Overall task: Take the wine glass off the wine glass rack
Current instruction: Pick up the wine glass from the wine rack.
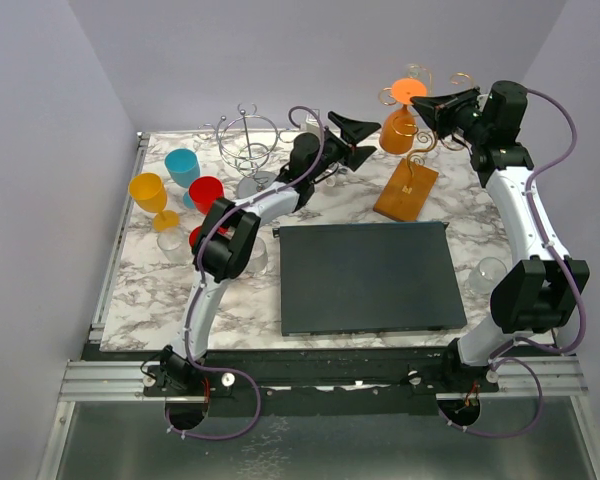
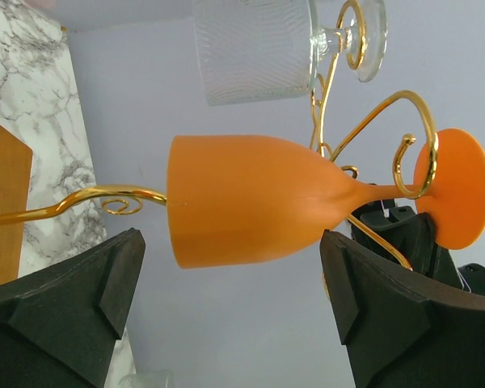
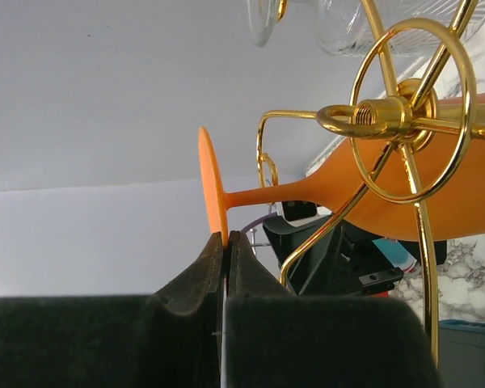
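Observation:
An orange wine glass [image 1: 397,130] hangs upside down on the wine glass rack [image 1: 407,192], a gold wire stem with curly hooks on an orange-brown wooden base. My right gripper [image 1: 432,103] is shut on the rim of the glass's round foot [image 3: 211,187], with the fingertips [image 3: 226,237] pinched around it. My left gripper [image 1: 366,134] stands open just left of the bowl. In the left wrist view the bowl [image 2: 250,198] lies just above the gap between the wide-apart fingers [image 2: 230,271], touching neither. A gold hook [image 2: 416,153] curls around the glass's stem.
A clear ribbed glass [image 2: 255,48] hangs on the same rack. A silver wire stand [image 1: 248,145] is at the back. Yellow [image 1: 148,190], blue [image 1: 182,168] and red [image 1: 206,193] goblets stand at the left. A dark mat [image 1: 368,277] lies mid-table, a clear glass [image 1: 488,272] at the right edge.

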Robot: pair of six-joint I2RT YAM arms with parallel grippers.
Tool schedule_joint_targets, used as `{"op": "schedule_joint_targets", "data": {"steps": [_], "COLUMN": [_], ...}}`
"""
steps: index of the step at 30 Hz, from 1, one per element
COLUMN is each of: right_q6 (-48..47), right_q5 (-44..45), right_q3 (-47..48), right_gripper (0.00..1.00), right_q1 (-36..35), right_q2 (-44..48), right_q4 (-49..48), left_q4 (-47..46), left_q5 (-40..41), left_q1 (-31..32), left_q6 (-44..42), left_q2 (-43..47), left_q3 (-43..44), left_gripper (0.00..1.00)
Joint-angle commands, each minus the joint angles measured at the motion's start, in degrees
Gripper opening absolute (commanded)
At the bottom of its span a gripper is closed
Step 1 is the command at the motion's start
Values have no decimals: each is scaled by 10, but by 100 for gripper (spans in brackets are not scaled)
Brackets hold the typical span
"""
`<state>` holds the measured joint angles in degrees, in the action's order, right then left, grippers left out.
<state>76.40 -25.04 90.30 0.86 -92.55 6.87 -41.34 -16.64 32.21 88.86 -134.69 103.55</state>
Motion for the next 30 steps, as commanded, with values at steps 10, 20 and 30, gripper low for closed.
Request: {"op": "schedule_joint_targets", "data": {"steps": [10,20,30], "right_q6": [-26,-36,-44], "right_q5": [-72,-121,-151], "right_q3": [14,27,23], "right_gripper": [1,1,1], "right_q1": [4,4,4], "right_q2": [18,13,16], "right_q4": [-11,-10,-7], "left_q4": [25,29,29], "left_q5": [36,47,30], "left_q1": [-7,-8,-9], "left_q6": [-46,-68,-81], "left_q2": [87,133,153], "left_q3": [-69,-121,-142], "left_gripper": [99,99,99]}}
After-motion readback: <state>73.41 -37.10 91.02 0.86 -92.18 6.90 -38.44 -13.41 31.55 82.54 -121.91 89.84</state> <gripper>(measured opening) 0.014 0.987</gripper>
